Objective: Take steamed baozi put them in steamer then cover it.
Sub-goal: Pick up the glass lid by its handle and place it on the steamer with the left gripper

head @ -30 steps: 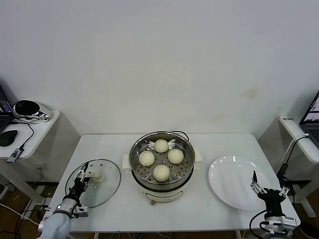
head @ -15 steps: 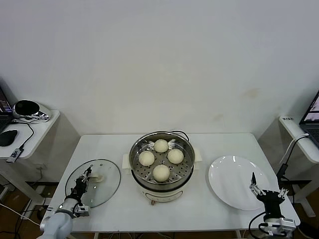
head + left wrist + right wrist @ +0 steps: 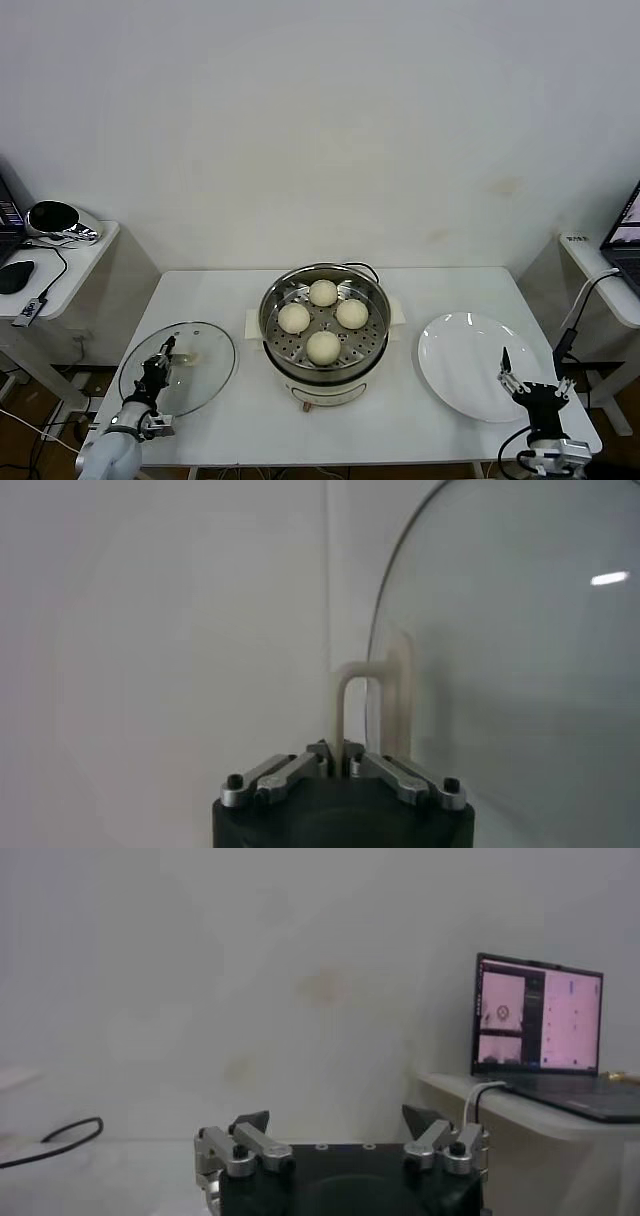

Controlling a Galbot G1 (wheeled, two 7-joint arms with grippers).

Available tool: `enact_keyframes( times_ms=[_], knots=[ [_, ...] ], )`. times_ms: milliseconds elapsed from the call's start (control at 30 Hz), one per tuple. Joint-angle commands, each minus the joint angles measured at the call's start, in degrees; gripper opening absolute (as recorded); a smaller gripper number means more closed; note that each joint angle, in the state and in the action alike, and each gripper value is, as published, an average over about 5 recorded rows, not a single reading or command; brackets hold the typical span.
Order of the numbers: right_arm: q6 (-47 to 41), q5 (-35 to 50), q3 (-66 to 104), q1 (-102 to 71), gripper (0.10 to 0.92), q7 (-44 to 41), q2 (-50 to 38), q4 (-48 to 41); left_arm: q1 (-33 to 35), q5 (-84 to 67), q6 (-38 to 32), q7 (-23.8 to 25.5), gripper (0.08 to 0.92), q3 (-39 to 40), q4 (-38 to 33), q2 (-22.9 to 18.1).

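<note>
Glass lid (image 3: pixel 178 368) clamped at its handle by left gripper (image 3: pixel 157 368); steamer (image 3: pixel 324 325) lies rightward; right gripper (image 3: pixel 532 385) open, empty.

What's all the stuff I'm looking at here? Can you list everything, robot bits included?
baozi: four, cream-white, inside the steamer.
steamer: one, shiny steel on a white base, table centre.
cover: one, clear glass with a cream handle, on the table's left side.
plate: one, white, bare, on the table's right side.
table: one, white.
laptop: two, screens lit, on side tables to the left and right.
left gripper: one, black, shut on the cover's handle.
right gripper: one, black, open, at the plate's near edge.
</note>
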Motion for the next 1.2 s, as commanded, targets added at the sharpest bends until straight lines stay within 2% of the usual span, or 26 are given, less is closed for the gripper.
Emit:
enact_keyframes(
  times_ms=[33,233,367,500,600,700,800,967,1200],
  knots=[
    [0.25,-0.14,-0.74,-0.45,0.823,-0.15,-0.66,0.34,12.90,-6.03,9.17,1.65,0.148,-7.55,-21.02,1.35],
    [0.28,-0.18,-1.30,-1.44,0.823,-0.38,-1.33,1.17,19.69,-9.70,15.86,6.57,0.148,-12.65,-34.77,4.37],
    [0.46,-1.23,-2.23,-1.72,0.823,-0.56,-1.04,1.08,19.26,-11.55,20.59,10.66,0.148,-11.75,-41.67,7.83],
    [1.03,-3.14,-3.05,-1.66,0.823,-0.58,-0.14,0.89,14.93,-12.83,26.11,12.66,0.148,-5.27,-45.72,11.99],
    [1.58,-5.11,-3.12,-1.56,0.823,-0.60,0.85,0.45,9.16,-12.66,30.64,13.03,0.148,3.68,-46.73,14.51],
    [2.15,-7.18,-3.03,-1.37,0.823,-0.56,1.65,-0.12,2.33,-11.56,34.64,14.01,0.148,13.83,-46.35,15.11],
    [2.50,-8.78,-2.90,-1.27,0.823,-0.46,1.99,-0.29,-3.38,-9.55,37.23,15.71,0.148,21.12,-45.54,13.74],
    [2.95,-10.69,-2.84,-0.77,0.823,-0.25,2.90,-0.49,-13.36,-4.52,39.72,18.75,0.148,30.67,-41.06,8.77],
    [3.68,-13.16,-3.58,0.05,0.823,0.19,4.97,-1.63,-20.57,1.36,42.30,23.53,0.148,37.21,-36.08,0.98]
  ],
)
